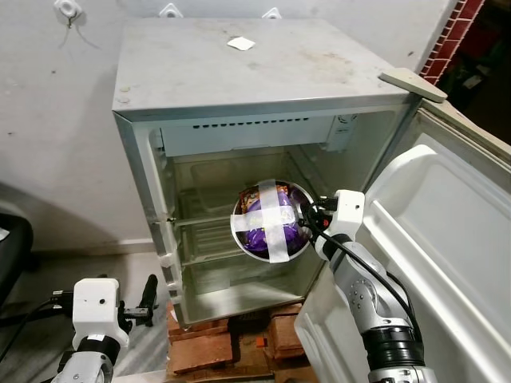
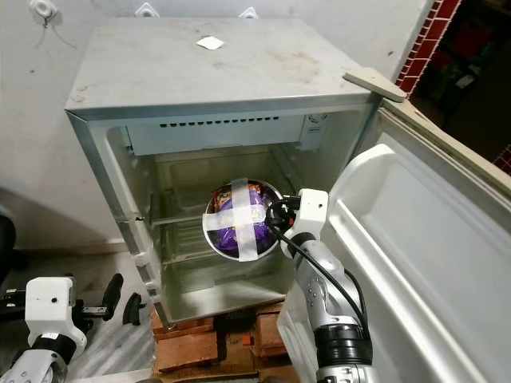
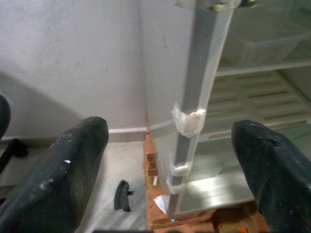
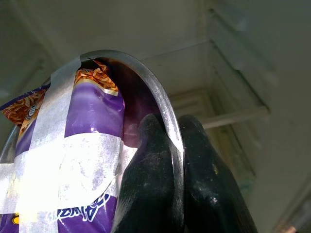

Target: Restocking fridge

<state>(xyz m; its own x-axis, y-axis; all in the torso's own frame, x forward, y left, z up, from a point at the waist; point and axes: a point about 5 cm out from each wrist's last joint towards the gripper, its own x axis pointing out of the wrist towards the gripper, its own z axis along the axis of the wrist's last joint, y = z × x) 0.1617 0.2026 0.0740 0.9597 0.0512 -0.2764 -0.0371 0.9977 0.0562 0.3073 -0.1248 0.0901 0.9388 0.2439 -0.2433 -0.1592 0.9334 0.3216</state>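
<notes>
Eye views: right gripper (image 1: 306, 217) pinches the rim of a steel bowl (image 1: 270, 221); purple packet (image 1: 263, 231) taped inside with a white cross. Bowl hangs off the jaws into the open fridge (image 1: 239, 159), above the shelf (image 1: 204, 219). Door (image 1: 447, 215) swung wide behind the arm. Risk: a one-edge grip, so the bowl could pivot or slip and clip the shelf.

Left wrist view: left gripper (image 3: 170, 165) idle, jaws wide, holding nothing; the fridge's taped front edge and brick base lie ahead.

Right wrist view: fingers (image 4: 148, 179) straddle the rim, one inside, one outside. Hold looks thin, though the contact is partly hidden. Tape (image 4: 63, 170) keeps the packet in if the bowl tilts.
</notes>
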